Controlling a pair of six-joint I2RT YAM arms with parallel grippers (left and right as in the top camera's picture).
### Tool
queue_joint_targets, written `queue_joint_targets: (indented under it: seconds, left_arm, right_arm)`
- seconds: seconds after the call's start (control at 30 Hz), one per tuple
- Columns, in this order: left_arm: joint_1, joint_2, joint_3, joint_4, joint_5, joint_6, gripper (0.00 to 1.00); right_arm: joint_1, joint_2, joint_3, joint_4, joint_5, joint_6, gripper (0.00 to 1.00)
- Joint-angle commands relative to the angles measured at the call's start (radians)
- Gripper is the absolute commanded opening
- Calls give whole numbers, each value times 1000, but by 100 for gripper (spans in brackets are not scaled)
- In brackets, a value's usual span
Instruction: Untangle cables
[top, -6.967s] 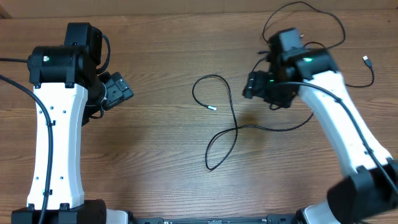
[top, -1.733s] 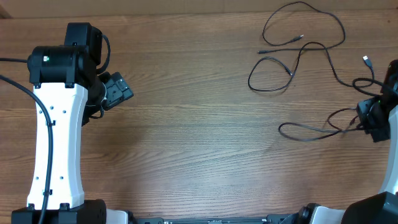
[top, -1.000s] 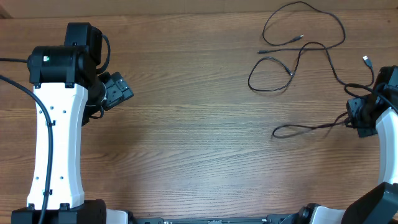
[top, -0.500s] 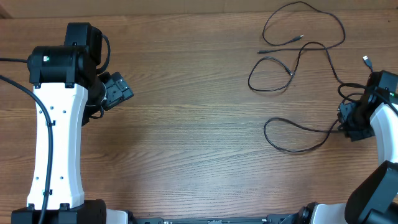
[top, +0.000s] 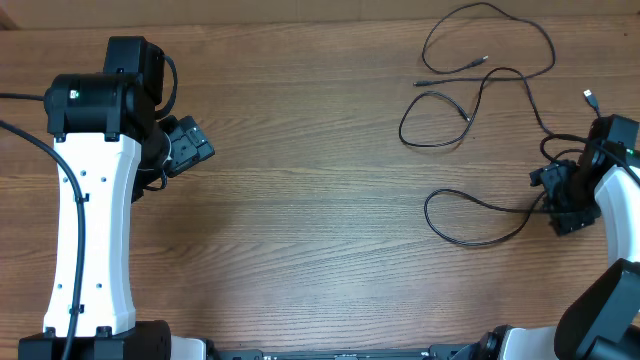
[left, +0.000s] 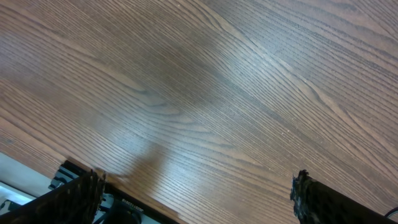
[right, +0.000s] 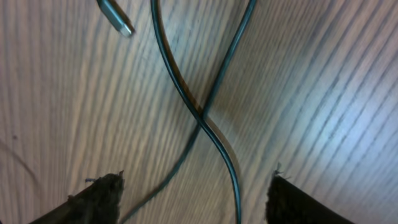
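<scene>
Matt wood-grain table, thin smooth black rubbery cables, silvery metal plug, glossy white plastic arm shells

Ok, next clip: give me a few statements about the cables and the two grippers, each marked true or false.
1. All the cables lie on the right half of the table. True.
2. The left gripper is open above bare wood. True.
3. The right gripper is shut on a cable. False: its jaws stand wide apart, and the cables lie loose on the wood between them.
4. A silvery plug lies next to the left arm. False: the silvery plug lies on the right side, near the right gripper.
5. Under the right gripper, two cable strands cross. True.
</scene>
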Motion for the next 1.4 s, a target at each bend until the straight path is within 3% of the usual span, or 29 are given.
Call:
queue_joint_targets:
  seconds: [0.0, 0.13, 0.43, 0.63, 0.83, 1.37]
  left_arm:
    - [0, 2, -5, 1, 2, 5, 100]
    - [0, 2, -5, 1, 2, 5, 100]
    - [0, 2, -5, 1, 2, 5, 99]
    - [0, 2, -5, 1, 2, 5, 100]
    - [0, 2, -5, 1, 2, 5, 100]
    - [0, 2, -5, 1, 2, 5, 99]
  right_arm:
    - [31, -3, -20, -15, 43, -8, 87]
    - [47, -3, -70, 6, 55, -8, 91]
    - [53, -3, -222, 140, -4, -8, 89]
    - [84, -3, -254, 164, -11, -8, 80]
    - [154, -3, -254, 174, -14, -4, 56]
    - [232, -3, -254, 213, -2, -9, 40]
